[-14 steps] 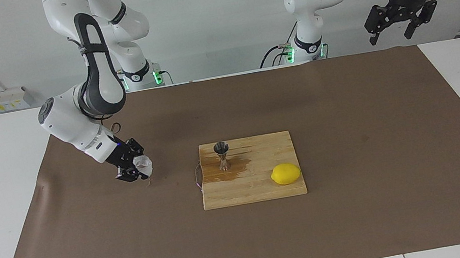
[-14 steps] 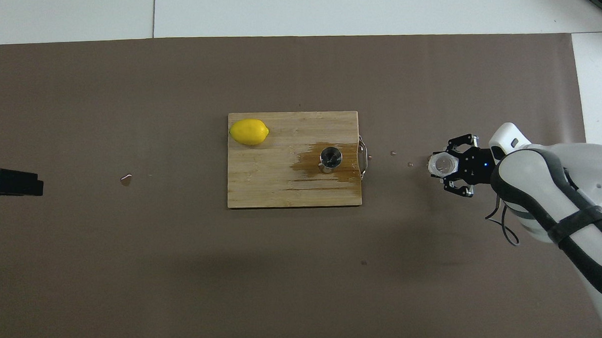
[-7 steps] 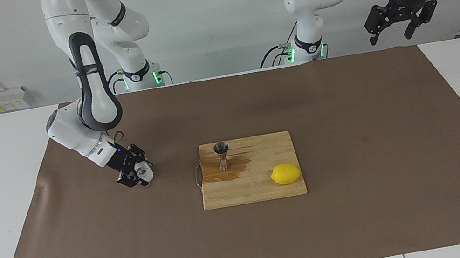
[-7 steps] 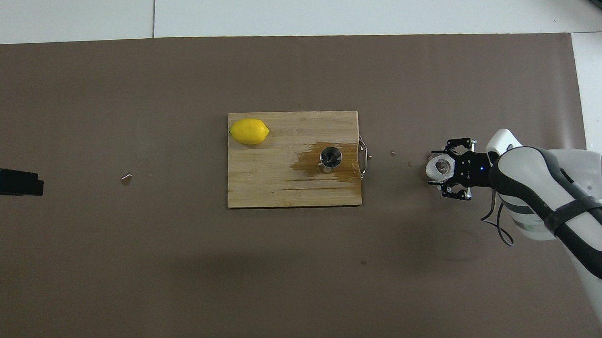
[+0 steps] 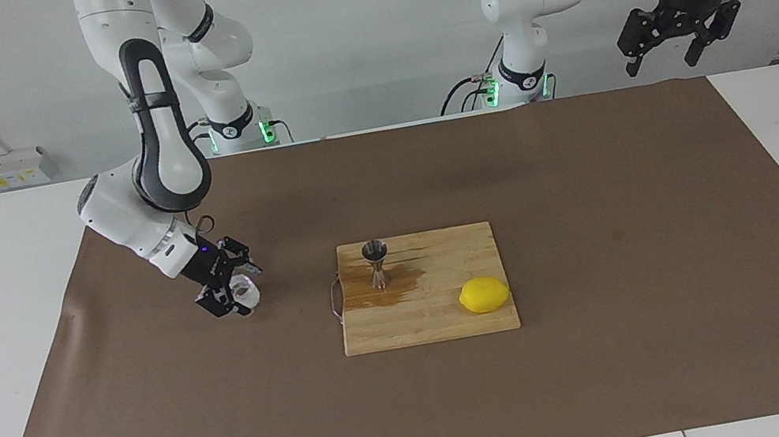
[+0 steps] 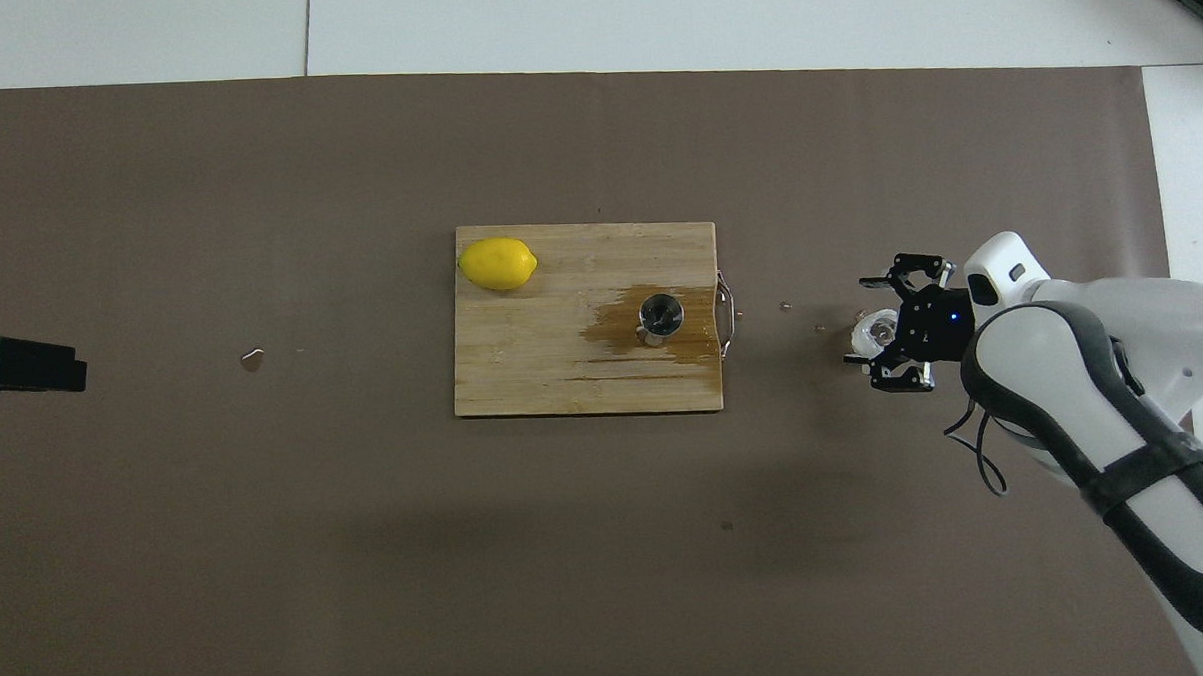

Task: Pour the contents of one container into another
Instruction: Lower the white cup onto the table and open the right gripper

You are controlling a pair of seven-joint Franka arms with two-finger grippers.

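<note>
Right arm bends low over the table, its end effector (image 5: 233, 287) spread open around a small, squat clear glass cup (image 5: 243, 293).

The cup stands upright on brown paper, toward the right arm's end. A silver hourglass-shaped steel jigger (image 5: 377, 263) stands upright on a wet wooden board (image 5: 430, 323). The left end effector (image 5: 679, 36) waits raised, open.

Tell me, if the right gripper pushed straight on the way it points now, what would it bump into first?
Probably the glass cup: the right gripper slants down with its open jaws either side of it. Past the cup lies only the brown table cover. Depth is hard to judge.
</note>
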